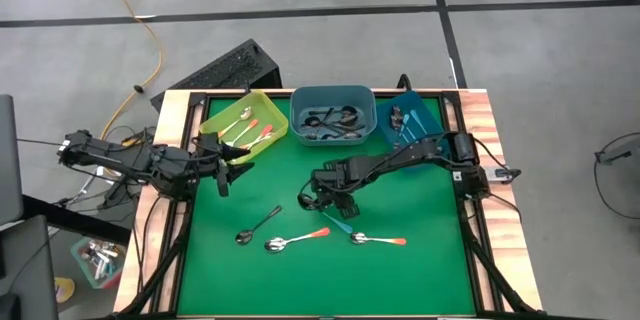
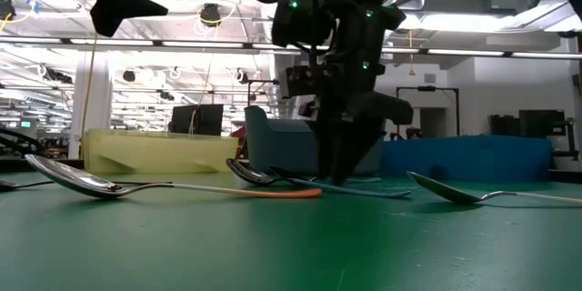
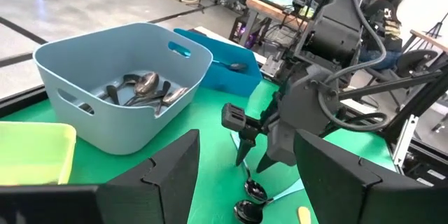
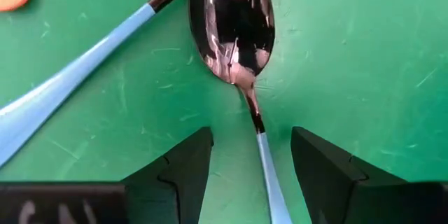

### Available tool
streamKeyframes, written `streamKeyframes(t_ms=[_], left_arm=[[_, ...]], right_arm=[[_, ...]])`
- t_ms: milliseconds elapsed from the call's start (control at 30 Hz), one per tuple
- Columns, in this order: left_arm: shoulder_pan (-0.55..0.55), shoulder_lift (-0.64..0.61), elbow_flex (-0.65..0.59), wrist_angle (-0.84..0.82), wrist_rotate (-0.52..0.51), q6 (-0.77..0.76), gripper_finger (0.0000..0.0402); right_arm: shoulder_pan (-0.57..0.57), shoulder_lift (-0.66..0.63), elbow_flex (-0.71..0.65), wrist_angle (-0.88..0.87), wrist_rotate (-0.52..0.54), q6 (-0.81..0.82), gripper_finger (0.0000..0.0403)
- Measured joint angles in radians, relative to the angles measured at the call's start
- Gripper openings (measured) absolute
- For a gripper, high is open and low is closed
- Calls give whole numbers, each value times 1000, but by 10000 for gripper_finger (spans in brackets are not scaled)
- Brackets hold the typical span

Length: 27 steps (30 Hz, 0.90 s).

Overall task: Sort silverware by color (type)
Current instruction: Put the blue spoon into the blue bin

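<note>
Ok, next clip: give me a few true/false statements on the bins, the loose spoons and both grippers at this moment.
1. The right gripper stands open over a blue-handled spoon. True.
2. The yellow bin holds dark metal spoons. False: orange-handled spoons lie in it.
3. The left gripper is shut on a spoon. False: it is open and holds nothing, near the yellow bin.
4. The grey-blue middle bin holds dark metal spoons. True.
5. An orange-handled spoon lies loose on the green mat. True.

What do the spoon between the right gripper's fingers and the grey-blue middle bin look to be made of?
Spoon: bowl looks like polished metal, dark and mirror-bright with sharp reflections; its light blue handle looks matte, likely plastic or a coating.
Grey-blue bin: probably moulded plastic, with smooth, even-coloured walls, rounded corners and a cut-out handle slot.
</note>
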State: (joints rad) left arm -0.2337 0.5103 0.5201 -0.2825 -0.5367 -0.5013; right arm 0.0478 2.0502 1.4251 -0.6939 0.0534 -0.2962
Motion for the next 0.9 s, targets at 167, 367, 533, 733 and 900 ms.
streamKeyframes(t_ms=[167,367,533,733,900], left_arm=[[0,0,0,-37,-2,-53,215],[0,0,0,-81,-52,-51,215],[0,0,0,-78,-104,31,215],[0,0,0,-68,-180,36,215],[0,0,0,-68,-94,10,215]], right_arm=[[-8,-2,-7,0,0,50,177],[-17,-1,-7,0,-2,207,70],[-16,-2,-7,-7,-2,292,12],[-11,-2,-8,20,-2,385,17],[-2,2,-9,136,41,398,11]])
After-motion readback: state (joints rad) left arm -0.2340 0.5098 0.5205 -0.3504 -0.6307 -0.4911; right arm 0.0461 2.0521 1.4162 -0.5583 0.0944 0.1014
